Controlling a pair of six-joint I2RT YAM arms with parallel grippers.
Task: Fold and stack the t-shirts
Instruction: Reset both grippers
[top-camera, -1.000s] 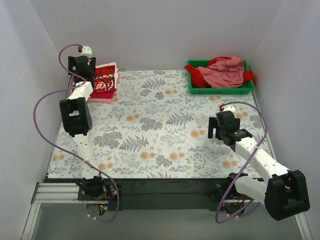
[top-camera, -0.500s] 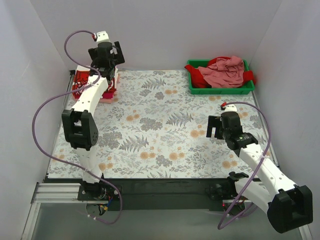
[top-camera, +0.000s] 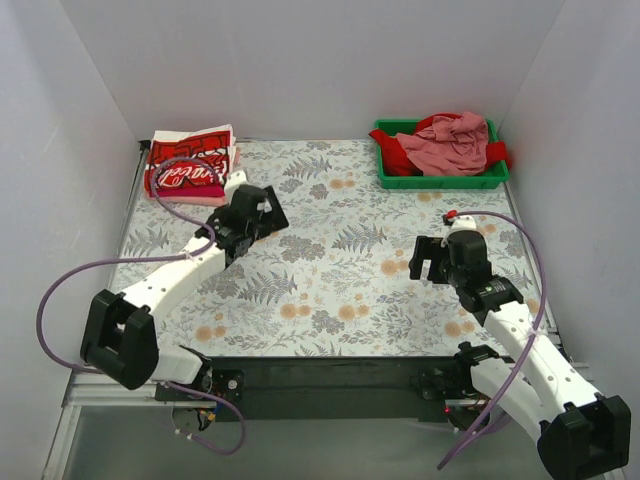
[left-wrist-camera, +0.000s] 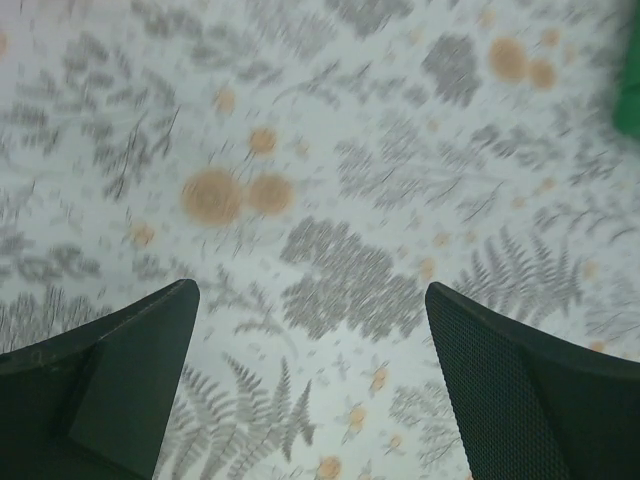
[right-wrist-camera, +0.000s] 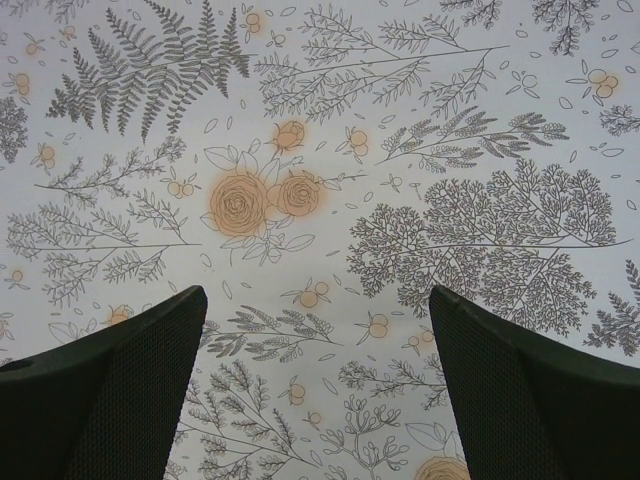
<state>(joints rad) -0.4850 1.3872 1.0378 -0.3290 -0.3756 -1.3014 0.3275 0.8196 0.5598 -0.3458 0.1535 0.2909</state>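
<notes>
right gripper (top-camera: 432, 258) is hovering lower right over floral table cover (top-camera: 330, 290), fingers spread wide, gripping nothing | left gripper (top-camera: 260, 212) is hanging left of centre, fingers likewise wide apart, empty | folded t-shirts (top-camera: 190, 170) are lying stacked upper left, white red-print one topmost | crumpled t-shirts (top-camera: 450, 140) are sitting heaped in green tray (top-camera: 440, 183), upper right

table cover (left-wrist-camera: 330, 270) blurred | green tray (left-wrist-camera: 631, 85) — cut by edge | lower t-shirts (top-camera: 200, 199) mostly hidden
</notes>
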